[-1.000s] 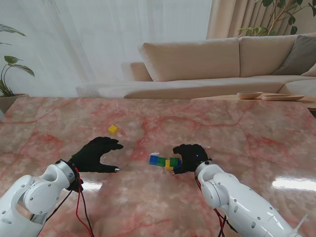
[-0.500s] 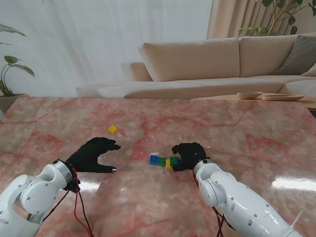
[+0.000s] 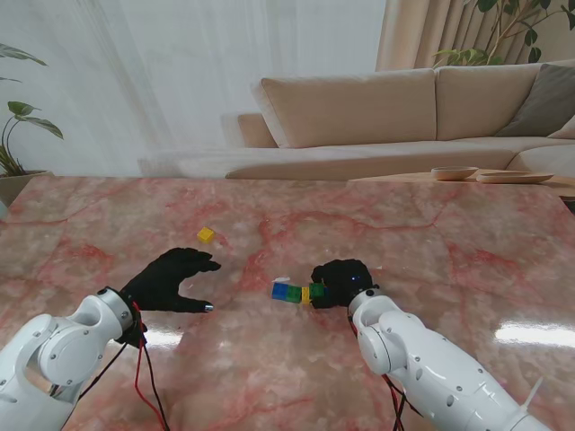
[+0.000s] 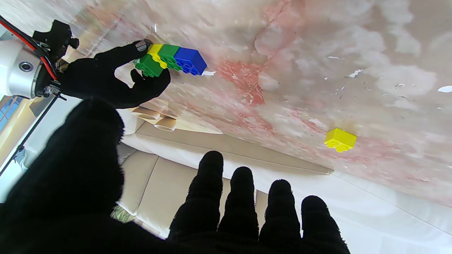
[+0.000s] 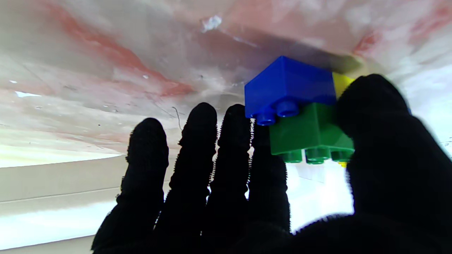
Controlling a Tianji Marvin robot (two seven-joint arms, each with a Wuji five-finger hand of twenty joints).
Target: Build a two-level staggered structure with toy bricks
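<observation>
Beige sofa behind the pink marble table, sheer white curtains, 2 leafy plants.

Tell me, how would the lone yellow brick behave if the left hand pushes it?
The yellow brick looks small and boxy, so it would likely slide, not roll. The marble table is glossy, so it may skid away easily. Its hard plastic probably stays stiff.

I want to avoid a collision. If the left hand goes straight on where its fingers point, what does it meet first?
Probably nothing: ahead of the left hand is bare table. The loose yellow brick seems off to the right, though depth is unclear.
</observation>
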